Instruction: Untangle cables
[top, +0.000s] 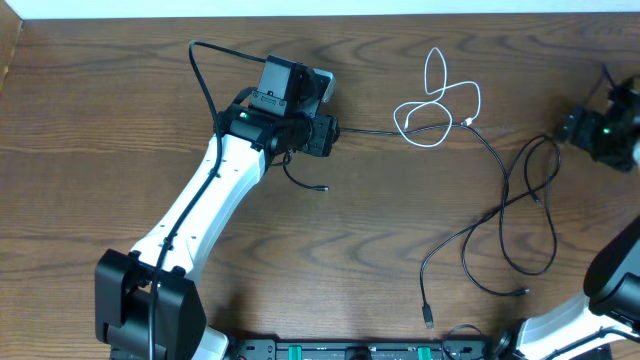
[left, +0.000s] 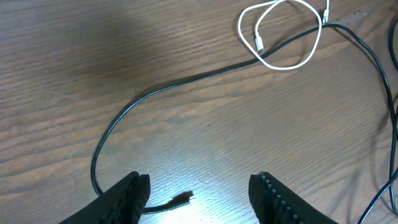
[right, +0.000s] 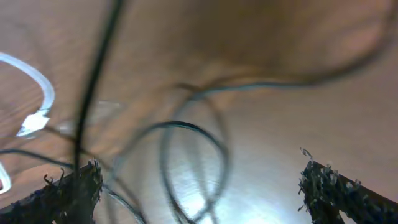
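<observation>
A short white cable (top: 436, 104) lies in loops at the back middle of the table. A long black cable (top: 385, 131) runs from it leftward under my left gripper (top: 322, 138) and ends in a small plug (top: 322, 188). More black cables (top: 520, 215) loop at the right, with plug ends (top: 428, 318) near the front. In the left wrist view my left gripper (left: 199, 202) is open, with the black plug (left: 183, 200) on the table between its fingers; the white cable (left: 281, 38) lies ahead. My right gripper (top: 588, 130) is at the far right. It (right: 205, 193) is open above blurred black cable loops (right: 186, 149).
The brown wooden table (top: 120, 90) carries only the cables. A thick black arm wire (top: 205, 85) arcs over the left arm. The arm bases and a black rail (top: 340, 350) stand at the front edge.
</observation>
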